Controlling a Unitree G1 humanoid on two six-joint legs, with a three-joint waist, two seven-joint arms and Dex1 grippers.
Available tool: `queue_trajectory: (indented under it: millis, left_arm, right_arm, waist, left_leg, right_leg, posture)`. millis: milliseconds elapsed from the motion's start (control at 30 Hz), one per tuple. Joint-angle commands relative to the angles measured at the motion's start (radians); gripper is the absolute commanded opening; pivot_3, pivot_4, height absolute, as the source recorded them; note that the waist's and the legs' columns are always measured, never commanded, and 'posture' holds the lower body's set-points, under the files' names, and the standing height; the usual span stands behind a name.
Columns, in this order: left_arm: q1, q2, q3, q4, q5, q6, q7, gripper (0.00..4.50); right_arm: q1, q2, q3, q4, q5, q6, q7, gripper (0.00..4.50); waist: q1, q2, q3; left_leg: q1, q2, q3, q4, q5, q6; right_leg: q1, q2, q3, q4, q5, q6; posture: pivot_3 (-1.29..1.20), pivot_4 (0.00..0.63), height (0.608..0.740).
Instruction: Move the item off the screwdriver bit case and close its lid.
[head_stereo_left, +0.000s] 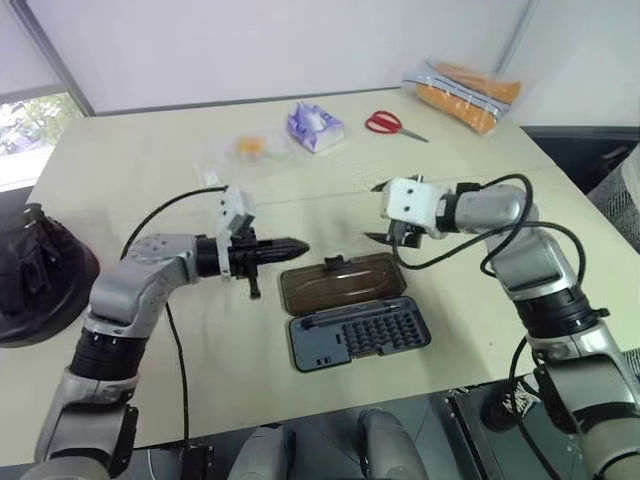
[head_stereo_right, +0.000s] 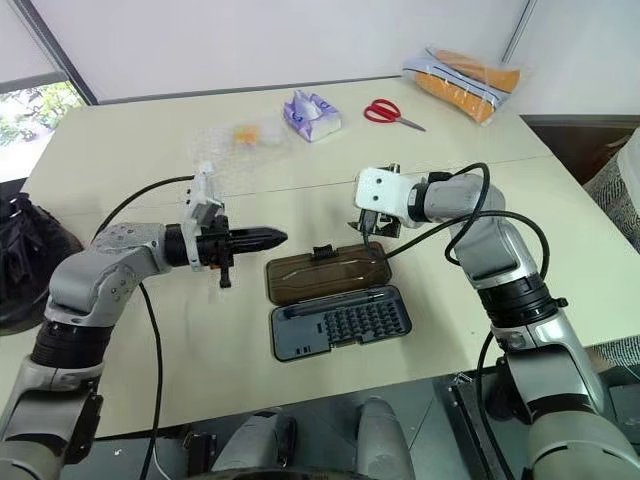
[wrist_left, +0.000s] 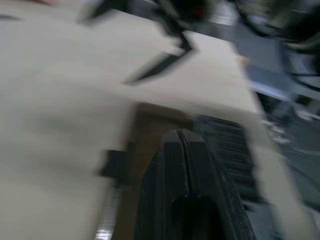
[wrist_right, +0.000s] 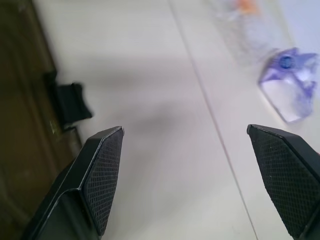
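Both head views looked down and forward from above the table (head_stereo_left: 150, 160), sharing the open screwdriver bit case (head_stereo_left: 355, 325) at centre. The left wrist view looked along its closed fingers (wrist_left: 187, 190), close over the brown lid (wrist_left: 150, 130). The right wrist view faced the tabletop between spread fingers (wrist_right: 102, 175), near the lid's latch tab (wrist_right: 70, 102).

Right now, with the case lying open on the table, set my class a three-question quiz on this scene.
1. True or false: the helmet sits on the bit case.
2. Which hand is open: A left hand, B right hand?
3. Fill in: the lid lies ____.

Key: 1 false, it rests at the table's left edge; 2 B; 3 open, flat on the table.
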Motion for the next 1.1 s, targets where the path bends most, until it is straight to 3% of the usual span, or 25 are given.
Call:
queue_trajectory:
  millis: [33,267,600,867,1100]
  left_arm:
    - [-0.011,0.037,-0.041,-0.041,-0.039,0.022,-0.108,0.03]
    - [0.027,0.078,-0.182,-0.023,0.047,-0.043,-0.227,0.03]
    - [0.121,-0.008,-0.274,0.078,0.227,-0.245,-0.166,0.03]
    - [0.181,-0.050,-0.307,0.156,0.317,-0.343,-0.125,0.03]
    - [0.171,-0.073,-0.295,0.190,0.325,-0.355,-0.104,0.03]
  right_arm:
    - [-0.009,0.017,-0.028,-0.028,0.023,0.016,-0.040,4.12]
    - [0.016,0.057,-0.021,-0.003,0.089,0.067,-0.042,4.12]
    - [0.010,0.052,-0.012,0.041,0.099,0.072,-0.060,4.12]
    - [-0.083,-0.024,0.078,0.162,0.089,-0.083,0.149,4.12]
    - [-0.265,0.039,0.172,0.493,0.056,-0.305,0.293,4.12]
  waist:
    - [-0.001,0.000,0.000]
    - [0.001,0.000,0.000]
    - [0.000,0.001,0.000]
    - [0.002,0.001,0.000]
    - [0.002,0.001,0.000]
  left_leg:
    - [0.000,0.000,0.000,0.000,0.000,0.000]
    - [0.000,0.000,0.000,0.000,0.000,0.000]
    - [0.000,0.000,0.000,0.000,0.000,0.001]
    - [0.001,0.000,0.001,0.001,-0.001,0.001]
    - [0.003,0.000,0.002,0.001,-0.001,0.001]
  right_leg:
    - [0.000,0.000,0.000,0.000,0.000,0.000]
    - [0.000,0.000,0.000,0.000,0.000,0.000]
    - [0.000,0.000,0.000,0.000,0.000,0.000]
    - [0.001,0.000,0.000,0.000,0.000,0.000]
    - [0.003,0.001,0.000,0.000,0.000,0.000]
  posture:
    - [0.00,0.150,0.740]
    - [0.00,0.150,0.740]
    - [0.00,0.150,0.740]
    - [0.00,0.150,0.740]
    - [0.00,0.150,0.740]
